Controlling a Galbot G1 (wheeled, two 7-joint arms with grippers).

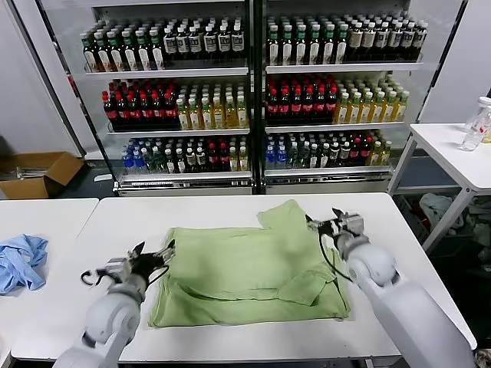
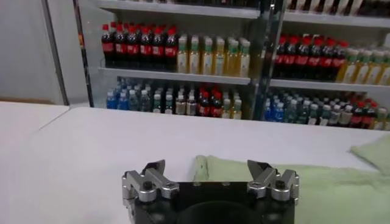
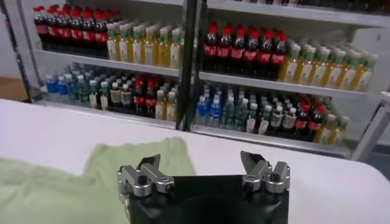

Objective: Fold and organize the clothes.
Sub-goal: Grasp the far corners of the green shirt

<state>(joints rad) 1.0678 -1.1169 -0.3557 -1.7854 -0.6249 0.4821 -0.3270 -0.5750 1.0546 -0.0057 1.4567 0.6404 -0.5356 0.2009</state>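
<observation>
- Your polo shirt lies mid-frame in the head view on the white worktop, partly folded, with its long axis running left to right.
- Your left end effector sits lower left, fingers spread and holding nothing, just off the shirt's left edge, so the cloth lies to its right.
- Your right end effector sits right of centre, also spread and empty, beside the sleeve that pokes toward the top of the frame; the cloth lies to its left.
- Each arm has one edge near; neither is clearly closer.
- The fabric looks soft, matte and limp, with a doubled layer and creases at the lower right; it probably sags when lifted.
- A crumpled blue garment rests at far left.
</observation>
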